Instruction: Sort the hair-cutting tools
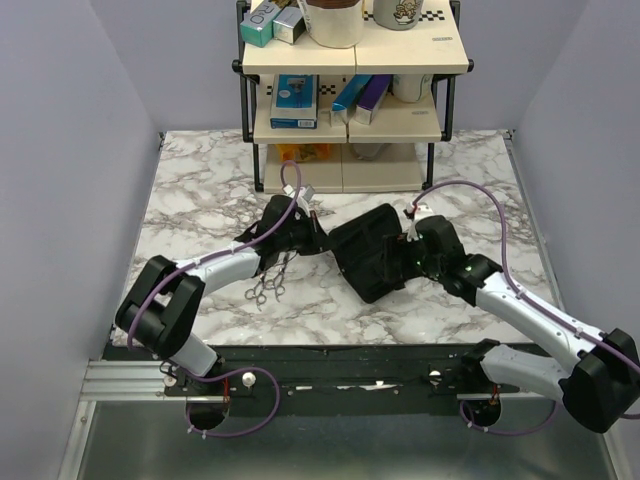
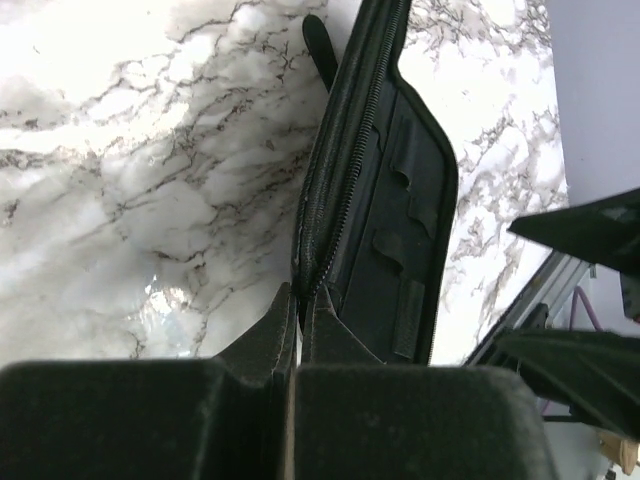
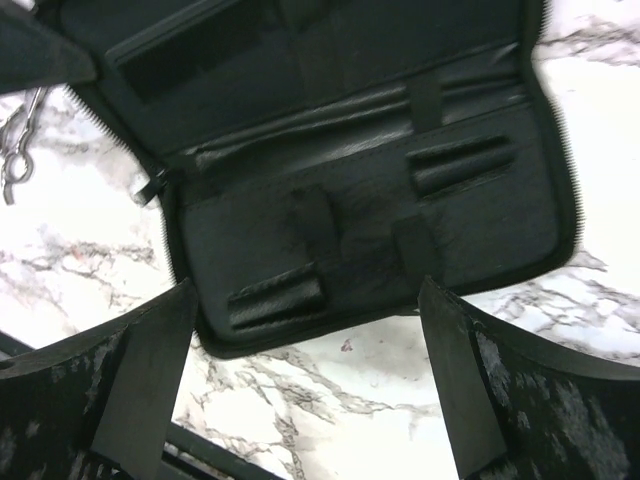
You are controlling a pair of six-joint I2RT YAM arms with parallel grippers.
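Note:
The silver scissors [image 1: 268,287] lie flat on the marble just in front of my left forearm, and their loops show in the right wrist view [image 3: 14,150]. The black pouch [image 1: 370,250] lies unfolded mid-table, its inner straps showing [image 3: 360,220]. My left gripper [image 1: 318,240] is shut on the pouch's zipper edge [image 2: 318,230], with that flap [image 2: 385,200] standing on edge; the jaws meet at the gripper [image 2: 300,296]. My right gripper [image 1: 405,255] stands open [image 3: 308,300] over the pouch's near rim, holding nothing. A slim black tip [image 2: 318,45] pokes out beside the flap; I cannot tell whether it is a comb.
A cream shelf unit [image 1: 350,125] stands at the table's back, carrying a blue box [image 1: 293,100], a purple box [image 1: 372,97] and mugs on top. Grey walls close in both sides. The metal rail [image 1: 330,380] with both arm bases runs along the near edge.

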